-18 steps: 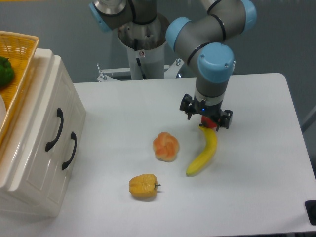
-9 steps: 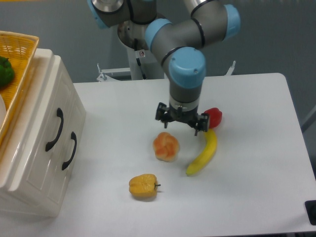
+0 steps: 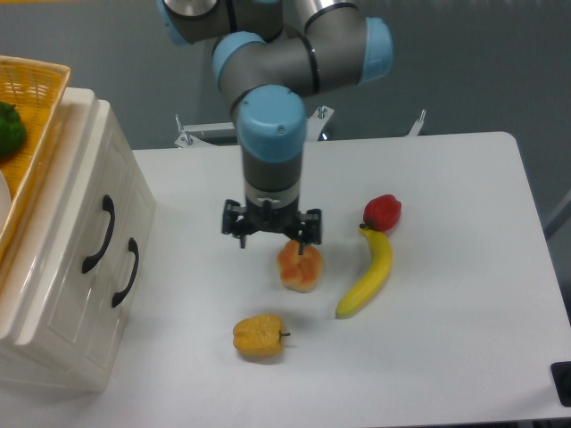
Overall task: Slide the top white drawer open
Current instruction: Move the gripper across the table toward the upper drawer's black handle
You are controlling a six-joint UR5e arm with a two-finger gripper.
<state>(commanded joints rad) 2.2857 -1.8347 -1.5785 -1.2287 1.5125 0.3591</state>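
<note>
The top white drawer (image 3: pixel 67 241) is the glossy cream front nearer the cabinet's top, at the left edge of the camera view. It is closed flush, and its curved black handle (image 3: pixel 100 234) faces the table. My gripper (image 3: pixel 271 235) points straight down over the table's middle, well to the right of the cabinet. Its fingers are spread open and hold nothing. It hovers just behind and left of an orange-brown bread roll, partly over it.
A second drawer front with its own black handle (image 3: pixel 128 272) sits below the top one. A yellow wicker basket (image 3: pixel 36 85) with a green pepper (image 3: pixel 9 127) rests on the cabinet. A yellow pepper (image 3: pixel 259 335), banana (image 3: pixel 368 276) and red pepper (image 3: pixel 383 211) lie on the table.
The arm has swept left across the table, from above the banana's tip and red pepper to just behind the orange-brown bread roll. The red pepper is now uncovered. The drawer has not moved.
</note>
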